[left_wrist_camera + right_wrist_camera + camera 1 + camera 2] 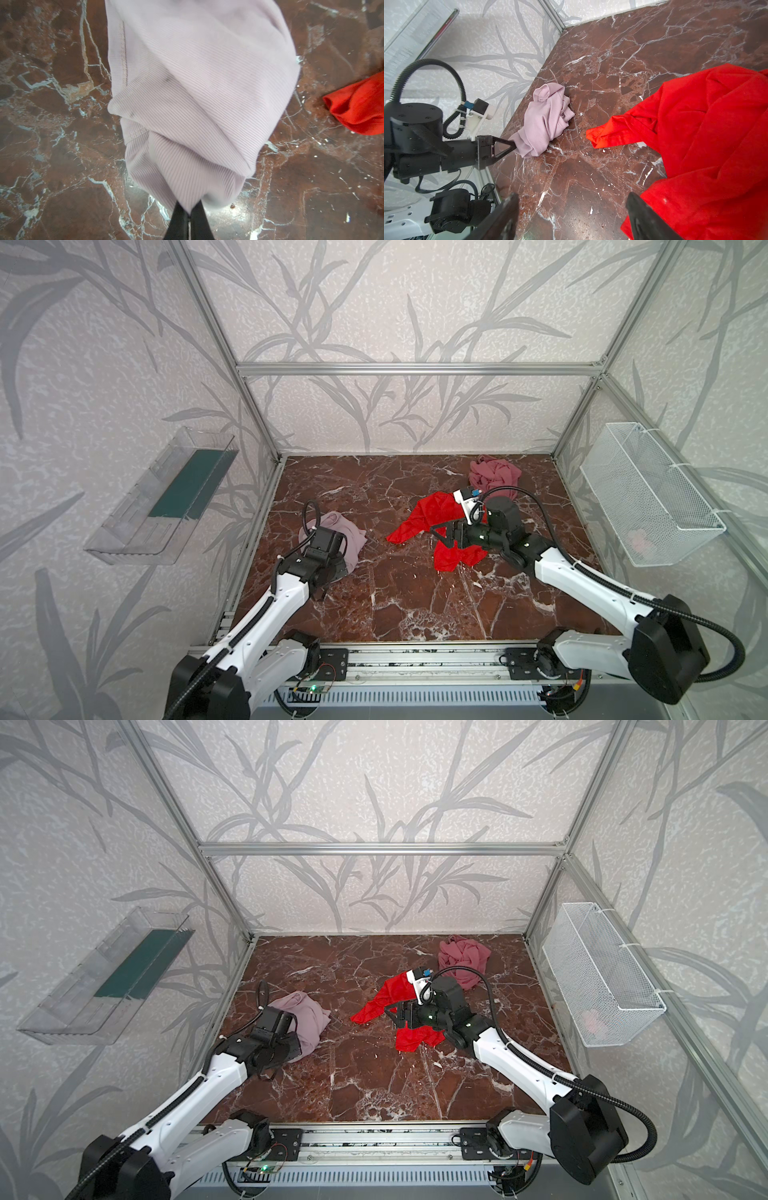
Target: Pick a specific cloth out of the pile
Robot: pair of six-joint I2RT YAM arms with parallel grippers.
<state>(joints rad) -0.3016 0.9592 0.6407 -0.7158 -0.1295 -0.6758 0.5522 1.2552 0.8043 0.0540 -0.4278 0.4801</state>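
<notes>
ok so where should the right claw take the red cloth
Take the pointed hemmed corner of the red cloth that sticks out toward the lilac cloth. It is a folded tip clear of the bulk, bare marble around it, so the open right claw could likely come down on it from above.

Both top views look down from high at 6 o'clock toward 12. The left wrist view sits close above the cloth (pixel 197 93); the right wrist view, low, faces 9 o'clock and shares it.

Lilac ribbed cloth (pixel 203 99), red cloth (pixel 716 135), marbled brown table (pixel 415 597)
</notes>
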